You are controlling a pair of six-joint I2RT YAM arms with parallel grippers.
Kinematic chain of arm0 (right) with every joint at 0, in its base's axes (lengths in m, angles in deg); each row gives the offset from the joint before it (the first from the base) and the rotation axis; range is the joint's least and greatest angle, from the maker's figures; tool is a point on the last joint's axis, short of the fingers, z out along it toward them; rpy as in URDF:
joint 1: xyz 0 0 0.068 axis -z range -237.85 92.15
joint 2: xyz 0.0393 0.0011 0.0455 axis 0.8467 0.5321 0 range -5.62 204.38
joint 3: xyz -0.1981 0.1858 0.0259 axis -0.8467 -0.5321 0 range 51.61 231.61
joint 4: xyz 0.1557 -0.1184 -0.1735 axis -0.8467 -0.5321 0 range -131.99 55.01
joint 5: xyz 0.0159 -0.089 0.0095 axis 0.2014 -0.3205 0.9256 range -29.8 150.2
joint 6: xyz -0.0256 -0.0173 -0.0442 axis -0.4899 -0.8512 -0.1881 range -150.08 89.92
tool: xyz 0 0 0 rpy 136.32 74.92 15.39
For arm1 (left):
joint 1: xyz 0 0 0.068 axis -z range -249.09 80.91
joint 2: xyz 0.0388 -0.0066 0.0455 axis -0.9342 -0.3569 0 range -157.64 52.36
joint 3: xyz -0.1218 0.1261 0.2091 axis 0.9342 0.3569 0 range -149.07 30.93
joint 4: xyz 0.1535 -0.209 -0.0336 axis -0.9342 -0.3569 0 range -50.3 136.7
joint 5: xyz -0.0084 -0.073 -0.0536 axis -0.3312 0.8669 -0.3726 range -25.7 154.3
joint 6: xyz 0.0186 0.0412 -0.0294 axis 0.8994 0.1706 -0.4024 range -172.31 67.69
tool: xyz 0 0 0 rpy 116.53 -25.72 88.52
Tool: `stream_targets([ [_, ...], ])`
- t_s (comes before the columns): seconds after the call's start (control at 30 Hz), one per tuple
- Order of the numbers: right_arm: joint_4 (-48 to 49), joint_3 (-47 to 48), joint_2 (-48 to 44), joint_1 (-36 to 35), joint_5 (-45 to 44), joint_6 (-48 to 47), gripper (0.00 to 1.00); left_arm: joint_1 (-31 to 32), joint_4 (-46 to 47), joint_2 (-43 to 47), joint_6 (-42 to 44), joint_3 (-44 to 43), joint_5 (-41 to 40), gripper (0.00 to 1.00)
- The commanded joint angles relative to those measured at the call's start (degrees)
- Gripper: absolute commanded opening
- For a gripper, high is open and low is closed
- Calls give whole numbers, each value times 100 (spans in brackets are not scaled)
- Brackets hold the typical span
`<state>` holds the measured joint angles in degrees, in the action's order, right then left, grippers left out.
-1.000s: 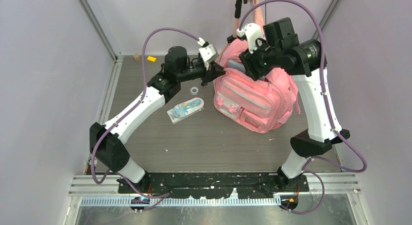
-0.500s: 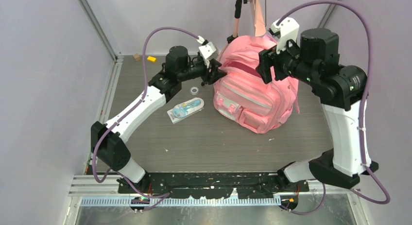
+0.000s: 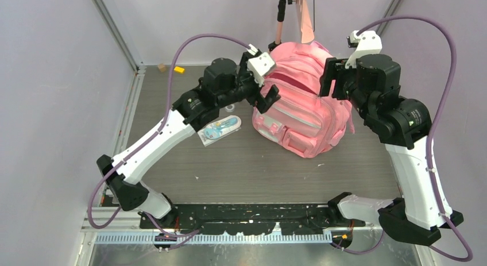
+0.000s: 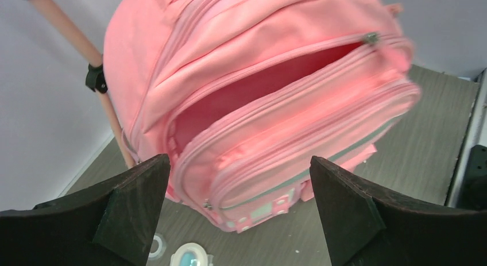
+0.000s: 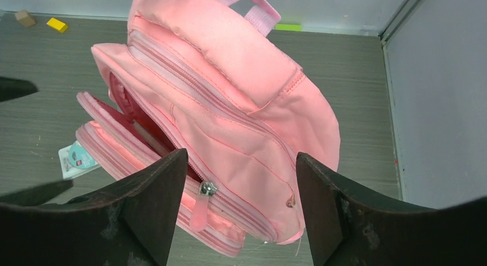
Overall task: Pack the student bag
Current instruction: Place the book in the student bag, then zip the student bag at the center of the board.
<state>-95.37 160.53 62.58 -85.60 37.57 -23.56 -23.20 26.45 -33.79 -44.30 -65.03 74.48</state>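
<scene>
Grey wood-grain tabletop (image 3: pixel 230 162) carries everything. Large bright pink fabric backpack with paler pink strips (image 3: pixel 304 114) sits at the far middle-right of it, front pockets facing the arms, one zip compartment gaping along the top edge; zip pull (image 5: pixel 200 207) hangs at the right end of that opening, a flat pale item just visible inside, can't identify it. No readable brand or writing on the bag. Left of the bag lies a clear blister pack with a blue-and-white item on a printed card (image 3: pixel 219 128); print too small to read. Small clear tape ring (image 3: pixel 230 107) just beyond it, partly under the left arm. Tiny yellow block (image 3: pixel 180 69) and tan block (image 3: pixel 162 67) at the far-left corner, near each other. Left gripper (image 4: pixel 238 205) jaws spread wide, nothing between them, hovering by the bag's upper left edge, not touching. Right gripper (image 5: pixel 241 203) also spread, empty, above the bag's upper right side.
</scene>
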Motion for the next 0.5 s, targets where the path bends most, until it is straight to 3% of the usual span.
stream_targets([
  [0.0, 693, -384, -246, 7, -297, 467, 76, 501, -346, 348, -319, -438, -1365, 95],
  [0.17, 1092, -744, -469, 6, -974, 744, 83, 1198, -112, 283, -770, -508, -1538, 91],
  [0.33, 1140, -650, -491, 11, -2349, 859, 84, 2114, 151, -177, -395, -630, -2190, 87],
  [0.47, 1262, -625, -563, 15, -2532, 834, 85, 2398, 433, -601, -314, -736, -2728, 87],
])
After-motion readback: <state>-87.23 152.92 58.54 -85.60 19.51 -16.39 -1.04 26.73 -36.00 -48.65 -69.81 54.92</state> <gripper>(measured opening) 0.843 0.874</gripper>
